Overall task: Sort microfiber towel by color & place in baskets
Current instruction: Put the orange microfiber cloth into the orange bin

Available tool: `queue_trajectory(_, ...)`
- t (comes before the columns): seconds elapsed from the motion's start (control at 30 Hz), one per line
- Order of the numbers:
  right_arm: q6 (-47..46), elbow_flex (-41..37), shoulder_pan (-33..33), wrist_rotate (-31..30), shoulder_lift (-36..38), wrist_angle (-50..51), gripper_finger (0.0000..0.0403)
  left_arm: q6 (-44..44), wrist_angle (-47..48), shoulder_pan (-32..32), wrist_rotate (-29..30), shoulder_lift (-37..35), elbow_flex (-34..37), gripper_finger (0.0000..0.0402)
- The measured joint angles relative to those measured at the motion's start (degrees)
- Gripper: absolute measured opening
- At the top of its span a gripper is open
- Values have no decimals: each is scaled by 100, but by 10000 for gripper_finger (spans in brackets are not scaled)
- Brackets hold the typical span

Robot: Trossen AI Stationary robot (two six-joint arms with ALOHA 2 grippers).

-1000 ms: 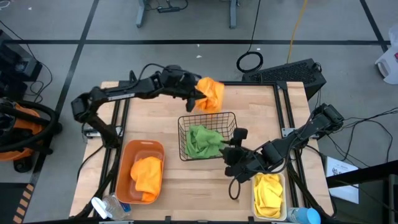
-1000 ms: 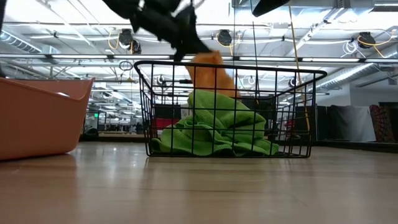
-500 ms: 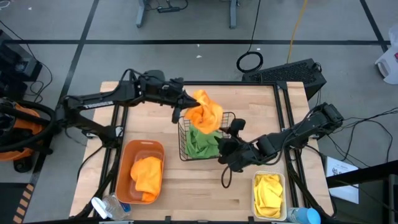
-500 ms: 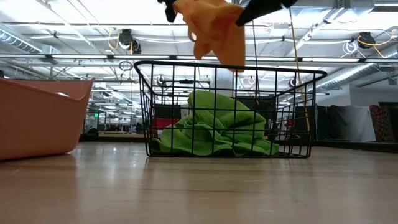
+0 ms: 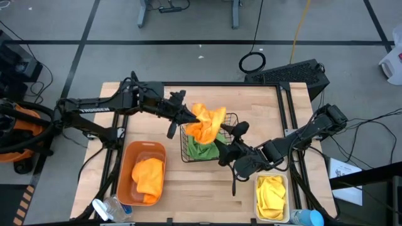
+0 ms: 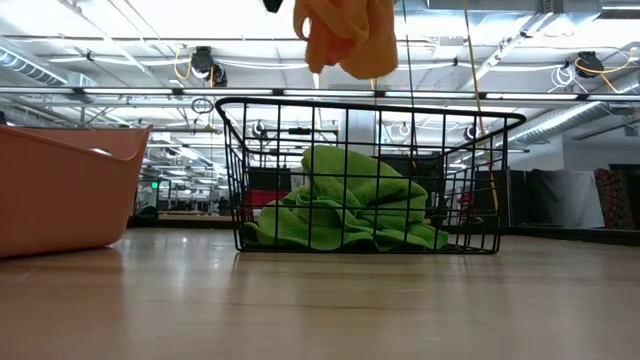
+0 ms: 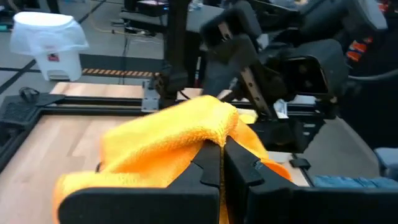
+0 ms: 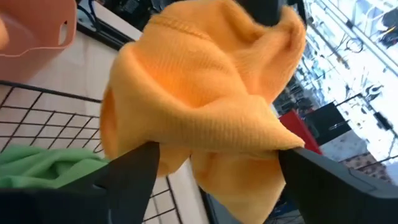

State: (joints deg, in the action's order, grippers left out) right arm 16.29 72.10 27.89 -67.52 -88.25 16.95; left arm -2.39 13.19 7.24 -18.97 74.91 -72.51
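Note:
My left gripper is shut on an orange towel, which it holds in the air over the black wire basket. The towel also shows at the top of the low view. A green towel lies in the basket. My right gripper is open at the basket's near right corner. In its wrist view its fingers stand on either side of the hanging orange towel. An orange bin holds another orange towel. A white bin holds a yellow towel. My left gripper pinches a bunched fold of the orange towel between its two fingers, coming level from the table's left. The towel is lifted clear and hangs slack beside and below the fingers, above the basket's rim. Whether my right gripper touches the towel cannot be told.
A plastic bottle lies at the near left corner, and a blue-capped one stands at the near right. Black rails run along the table's sides. Bare wood lies between the two bins and behind the basket.
My left gripper has carried the orange towel from behind the basket's far edge toward the near edge and upward. The towel now hangs over the basket. My right gripper has shifted slightly toward the basket and the towel.

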Motion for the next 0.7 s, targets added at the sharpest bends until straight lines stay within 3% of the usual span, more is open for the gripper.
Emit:
queue_trajectory(0.17,769,0,-150,128,0,-543,333,170,-2,-287,1,0,0,0)
queue_trajectory(0.47,1992,0,-205,1245,-2,-1944,334,286,27,-609,130,2,0,4)
queue_trajectory(0.7,2404,0,-293,1872,-4,-2285,302,564,120,-795,150,37,0,6)
